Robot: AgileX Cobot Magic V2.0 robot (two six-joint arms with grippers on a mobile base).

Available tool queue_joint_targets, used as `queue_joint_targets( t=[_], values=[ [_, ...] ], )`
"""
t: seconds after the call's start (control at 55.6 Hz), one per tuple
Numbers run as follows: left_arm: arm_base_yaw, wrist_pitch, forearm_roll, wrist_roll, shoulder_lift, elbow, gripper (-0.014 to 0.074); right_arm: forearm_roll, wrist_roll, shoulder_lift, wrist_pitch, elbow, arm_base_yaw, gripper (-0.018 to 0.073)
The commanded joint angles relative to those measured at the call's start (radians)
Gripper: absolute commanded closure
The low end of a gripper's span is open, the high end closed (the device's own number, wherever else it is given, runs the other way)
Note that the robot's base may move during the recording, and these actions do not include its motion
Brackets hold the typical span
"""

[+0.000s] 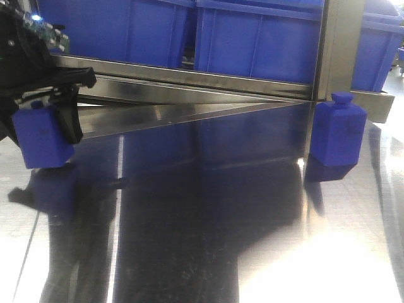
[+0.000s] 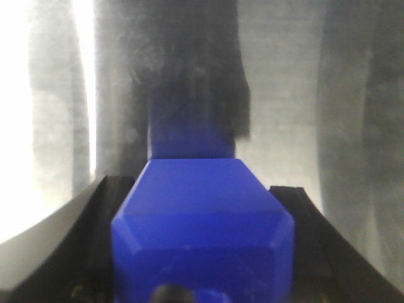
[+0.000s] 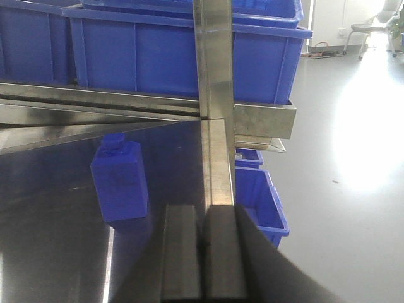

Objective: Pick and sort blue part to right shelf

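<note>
My left gripper (image 1: 49, 136) is shut on the blue part (image 1: 38, 142), a small blue bottle-shaped block with a small stub on top, at the far left, at or just above the steel table (image 1: 208, 240). In the left wrist view the part (image 2: 202, 240) fills the space between the black fingers (image 2: 104, 208). The right shelf with its blue crates (image 1: 252, 38) and steel crossbar (image 1: 189, 77) stands behind. My right gripper (image 3: 203, 213) is shut and empty, near the shelf's upright post (image 3: 214, 95).
A second, similar blue block (image 1: 339, 134) with a wider cap stands on the table by the post, and also shows in the right wrist view (image 3: 120, 180). Small blue bins (image 3: 259, 196) sit on the floor beyond the table's right edge.
</note>
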Motion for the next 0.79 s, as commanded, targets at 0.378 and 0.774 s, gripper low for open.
queue_joint_targets(
  t=[0.378,0.774],
  values=[
    [-0.045,0.015,0.145,0.099,-0.514,0.09,0.0354,0.008,-0.007,-0.016,-0.095,-0.007,-0.006,0.0528],
    [-0.045,-0.38,0.168,0.099,-1.105,0.522,0.0354,0.023,-0.007,-0.016,-0.042,-0.11,-0.006,0.0528]
  ],
)
